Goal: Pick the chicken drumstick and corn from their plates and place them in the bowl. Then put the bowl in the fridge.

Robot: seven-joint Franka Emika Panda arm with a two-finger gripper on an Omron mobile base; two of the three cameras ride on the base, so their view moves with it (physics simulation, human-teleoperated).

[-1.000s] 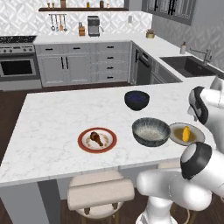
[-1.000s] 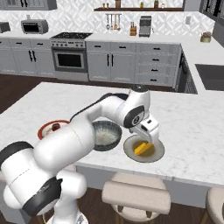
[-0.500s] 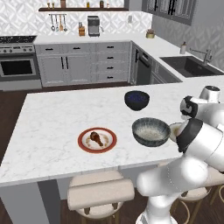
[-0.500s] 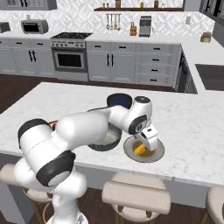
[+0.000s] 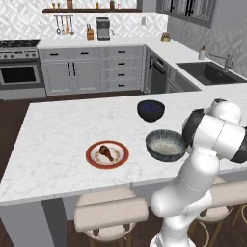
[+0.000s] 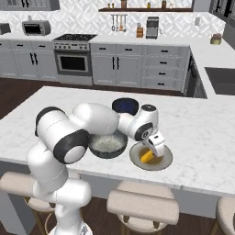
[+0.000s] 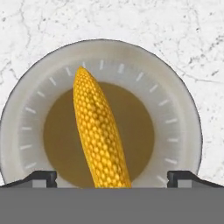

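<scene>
The yellow corn (image 7: pixel 99 131) lies on the olive-grey plate (image 7: pixel 183 118), and my gripper (image 7: pixel 112 178) hangs open just above it, one fingertip (image 7: pixel 41 177) on each side of the cob's near end. From the right base view the gripper (image 6: pixel 156 146) is low over the corn (image 6: pixel 147 156) and its plate (image 6: pixel 161 160). The ribbed grey bowl (image 5: pixel 166 144) (image 6: pixel 108 144) stands just left of that plate. The brown drumstick (image 5: pixel 107 153) rests on the red-rimmed plate (image 5: pixel 120 161) further left. The fridge is out of view.
A dark navy bowl (image 5: pixel 150 110) (image 6: pixel 125 105) sits behind the grey bowl on the marble island (image 5: pixel 58 130). Padded stools (image 5: pixel 111 217) line the island's near edge. A sink (image 5: pixel 207 72) and a stove (image 6: pixel 73 39) stand along the far counters.
The hand has come down toward the corn on the olive plate, and the arm's elbow has swung round. The jaws stayed open. Nothing on the island moved.
</scene>
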